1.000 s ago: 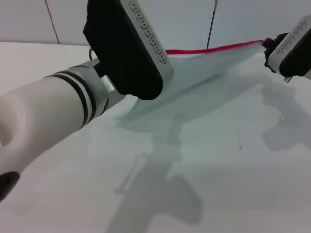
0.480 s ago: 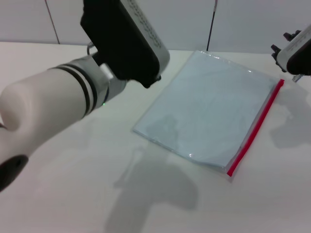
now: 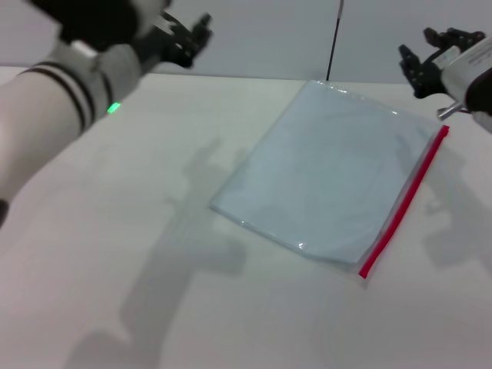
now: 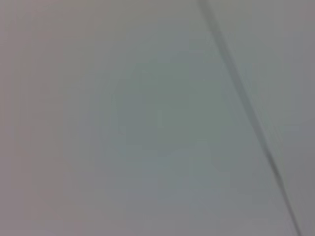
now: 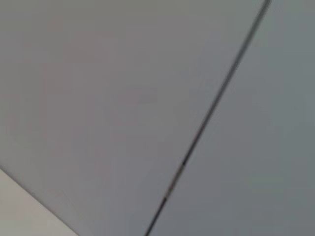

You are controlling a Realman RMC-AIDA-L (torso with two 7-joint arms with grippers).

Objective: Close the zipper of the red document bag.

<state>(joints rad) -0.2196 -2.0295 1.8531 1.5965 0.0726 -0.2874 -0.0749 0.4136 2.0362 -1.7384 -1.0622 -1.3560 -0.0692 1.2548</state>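
The red document bag (image 3: 330, 173) is a pale-blue translucent pouch lying flat on the white table (image 3: 154, 292), right of centre. Its zipper (image 3: 403, 204) is a thin red strip along the bag's right edge, from far right to near centre. I cannot make out the slider. My left gripper (image 3: 192, 38) is raised at the far left, well clear of the bag, open and empty. My right gripper (image 3: 430, 58) hovers above the zipper's far end, open, holding nothing. Both wrist views show only a plain wall (image 4: 147, 123) with a dark seam (image 5: 206, 118).
A wall (image 3: 269, 31) with a dark vertical seam (image 3: 335, 38) bounds the table's far edge. My left forearm (image 3: 46, 123) reaches across the left of the head view. Bare tabletop lies left of and in front of the bag.
One second ago the bag hung lifted between both grippers. It dropped flat half a second ago. Since then the left arm has swung back to the far left and the right gripper has shifted slightly.
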